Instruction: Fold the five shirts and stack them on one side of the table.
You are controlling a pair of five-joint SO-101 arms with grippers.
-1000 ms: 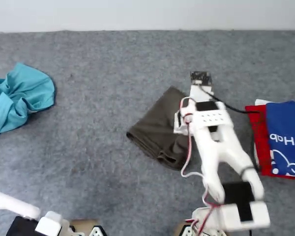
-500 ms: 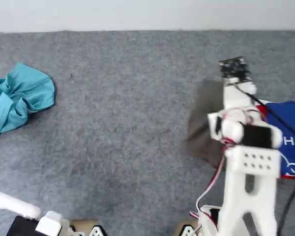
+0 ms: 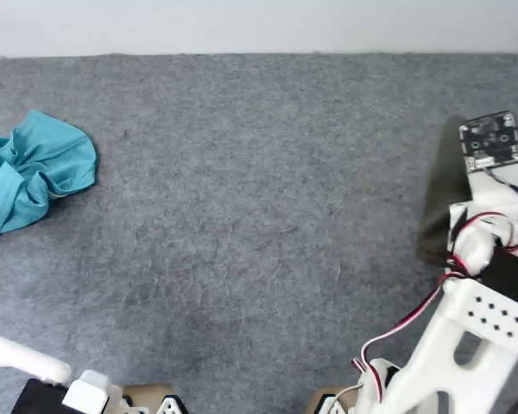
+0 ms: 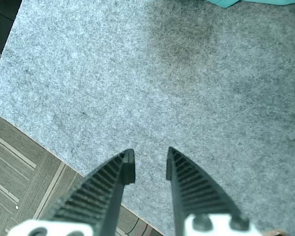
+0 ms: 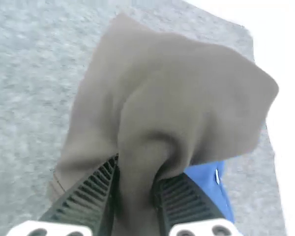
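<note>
Firmly clamped in the right gripper (image 5: 135, 169), the brown shirt (image 5: 172, 98) hangs bunched at the high view's right edge, a blue shirt (image 5: 206, 184) behind it. The left gripper (image 4: 150, 162) stands slightly parted, empty; a teal shirt (image 3: 34, 177) lies crumpled far left.

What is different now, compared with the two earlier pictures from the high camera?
The right gripper, jaws shut on the brown shirt, carried it from the middle of the table to the right side, where the blue shirt lies. The teal shirt stayed crumpled at the left, and the left arm kept still.
</note>
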